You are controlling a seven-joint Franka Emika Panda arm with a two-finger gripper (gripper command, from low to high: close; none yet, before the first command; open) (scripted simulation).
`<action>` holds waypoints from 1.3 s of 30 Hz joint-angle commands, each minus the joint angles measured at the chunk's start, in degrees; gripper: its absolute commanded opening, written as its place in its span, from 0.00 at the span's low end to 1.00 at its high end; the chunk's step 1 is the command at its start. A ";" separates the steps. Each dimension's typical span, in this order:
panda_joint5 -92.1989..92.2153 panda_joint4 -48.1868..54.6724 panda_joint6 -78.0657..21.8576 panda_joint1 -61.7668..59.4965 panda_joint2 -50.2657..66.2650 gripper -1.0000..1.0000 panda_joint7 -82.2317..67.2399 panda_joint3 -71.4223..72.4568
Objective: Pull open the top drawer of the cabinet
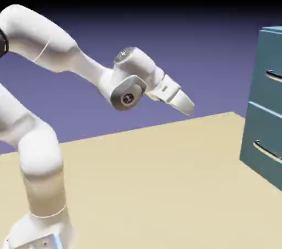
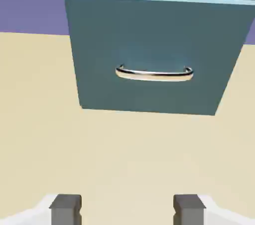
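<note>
- We've got the gripper [image 2: 127, 210] wide open, nothing between its tips, angled down over the table [image 1: 148, 187], well apart from the cabinet [image 1: 263, 132].
- Our top drawer [image 1: 270, 71] sits right above the lower drawer [image 1: 265, 142], past the table's far right corner area in the exterior view, and looks closed.
- Each front has a silver handle [image 2: 154, 75].

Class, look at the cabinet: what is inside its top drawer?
Nothing inside can be seen. The top drawer of the cabinet looks closed, so its front covers whatever it may hold. Only the outside shows: a blue-green front and a silver handle.
</note>
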 commanded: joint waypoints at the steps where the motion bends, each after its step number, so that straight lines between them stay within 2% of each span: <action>1: 2.50 1.08 -0.35 0.81 1.21 0.50 -0.42 -1.12; 39: 97.18 41.97 -13.56 31.68 47.03 0.50 -16.55 -43.52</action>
